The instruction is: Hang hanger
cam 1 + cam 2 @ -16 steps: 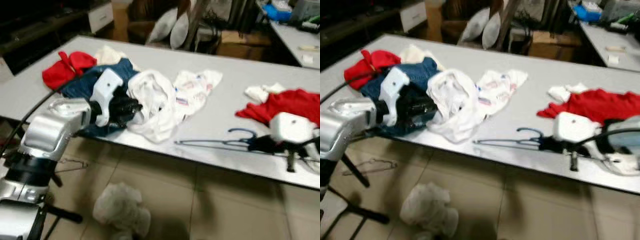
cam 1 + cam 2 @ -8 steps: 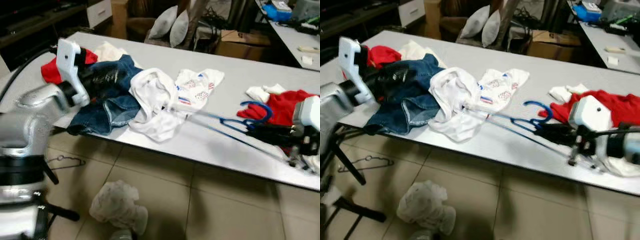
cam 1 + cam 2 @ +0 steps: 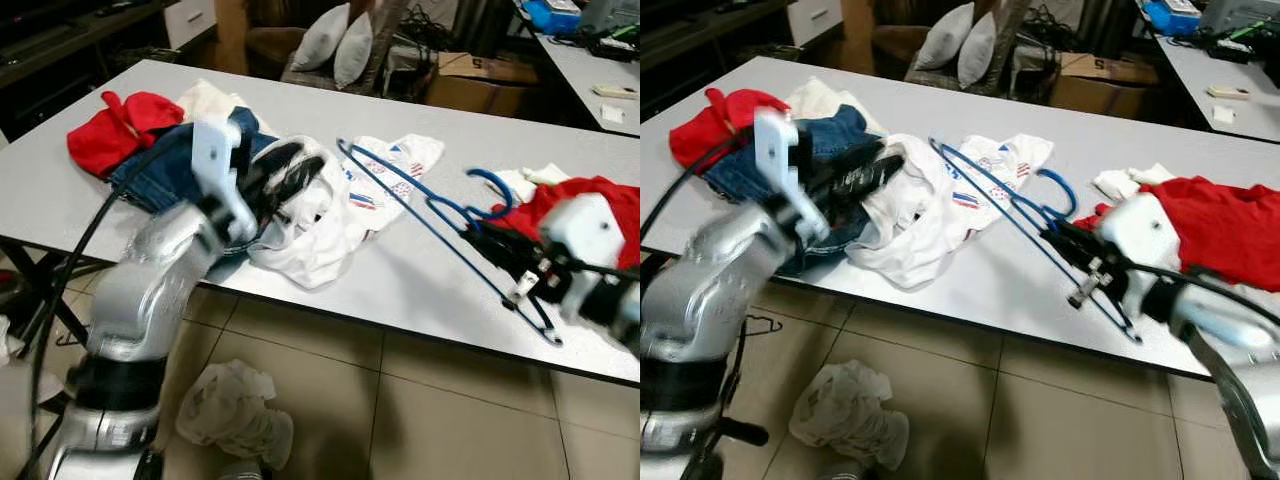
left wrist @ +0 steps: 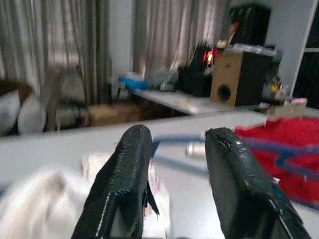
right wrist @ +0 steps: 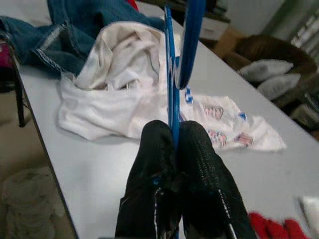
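Blue thin-wire hanger [image 3: 437, 215] sits pinched in the right pincer [image 5: 174, 149]; left pincer [image 4: 174, 164] gapes above crumpled white cloth [image 3: 310, 225].

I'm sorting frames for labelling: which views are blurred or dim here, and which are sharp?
Eye views: the left arm is motion-smeared, the blue hanger and table fairly sharp, the room behind dim. Left wrist view: soft throughout, even the left gripper. Right wrist view: the right gripper crisp, background pillows blurred.

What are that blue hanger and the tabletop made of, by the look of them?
The blue hanger, pinched in the right hand, looks like thin wire with a glossy blue coating: slim, bent rods. The table looks like smooth grey laminate, faintly reflective; I can't be sure.
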### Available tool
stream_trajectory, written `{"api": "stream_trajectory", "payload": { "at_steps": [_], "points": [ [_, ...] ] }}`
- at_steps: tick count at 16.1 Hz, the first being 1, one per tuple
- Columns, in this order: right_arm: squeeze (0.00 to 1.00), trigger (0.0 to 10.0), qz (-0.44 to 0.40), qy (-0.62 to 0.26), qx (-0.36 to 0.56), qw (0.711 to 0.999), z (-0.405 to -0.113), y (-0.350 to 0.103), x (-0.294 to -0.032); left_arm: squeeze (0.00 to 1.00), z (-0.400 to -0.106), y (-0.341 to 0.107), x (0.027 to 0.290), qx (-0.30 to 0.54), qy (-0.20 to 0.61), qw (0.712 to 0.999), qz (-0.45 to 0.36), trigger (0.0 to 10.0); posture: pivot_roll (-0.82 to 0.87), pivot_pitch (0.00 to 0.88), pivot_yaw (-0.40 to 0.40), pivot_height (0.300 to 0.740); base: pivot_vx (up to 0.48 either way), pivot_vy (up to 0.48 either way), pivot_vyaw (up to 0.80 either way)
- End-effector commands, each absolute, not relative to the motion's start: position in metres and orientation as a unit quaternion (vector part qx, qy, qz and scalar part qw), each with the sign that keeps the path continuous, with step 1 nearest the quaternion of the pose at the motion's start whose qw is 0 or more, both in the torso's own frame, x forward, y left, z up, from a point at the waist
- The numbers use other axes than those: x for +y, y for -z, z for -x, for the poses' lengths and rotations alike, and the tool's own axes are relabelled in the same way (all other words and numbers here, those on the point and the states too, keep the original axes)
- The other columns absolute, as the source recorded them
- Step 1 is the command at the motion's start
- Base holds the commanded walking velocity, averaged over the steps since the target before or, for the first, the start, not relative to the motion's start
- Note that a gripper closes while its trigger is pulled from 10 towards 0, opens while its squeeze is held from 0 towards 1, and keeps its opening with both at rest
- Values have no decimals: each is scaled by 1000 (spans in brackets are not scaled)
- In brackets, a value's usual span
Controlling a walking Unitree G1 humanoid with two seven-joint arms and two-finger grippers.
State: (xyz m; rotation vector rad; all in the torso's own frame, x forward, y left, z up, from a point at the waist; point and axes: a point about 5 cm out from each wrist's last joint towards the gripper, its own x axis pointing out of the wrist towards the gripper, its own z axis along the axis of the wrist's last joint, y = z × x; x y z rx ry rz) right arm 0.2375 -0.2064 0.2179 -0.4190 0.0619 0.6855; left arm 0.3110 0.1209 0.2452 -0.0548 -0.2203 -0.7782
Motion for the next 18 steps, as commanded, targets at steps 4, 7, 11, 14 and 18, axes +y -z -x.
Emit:
{"api": "stream_trajectory", "payload": {
  "at_steps": [4,7,11,14,18],
  "points": [
    [0,10000,236,-378,29,895,-247,-226,-195,0,-318,-280,92,-171,441,880,44,10000,-47,0,9,740,0,0,0],
    [0,10000,233,-386,5,892,-248,-236,-190,0,-319,-261,80,-136,462,876,1,10000,-48,0,28,740,0,0,0],
    [0,10000,231,-399,-28,887,-245,-254,-185,0,-323,-245,82,-106,463,880,-18,10000,-43,0,35,740,0,0,0],
    [0,10000,229,-407,-37,884,-244,-260,-183,0,-325,-245,84,-107,461,880,-25,10000,-41,0,35,740,0,0,0],
    [0,10000,233,-410,-33,881,-244,-261,-184,0,-325,-243,85,-104,462,880,-34,10000,-41,0,32,740,0,0,0]
  ]
}}
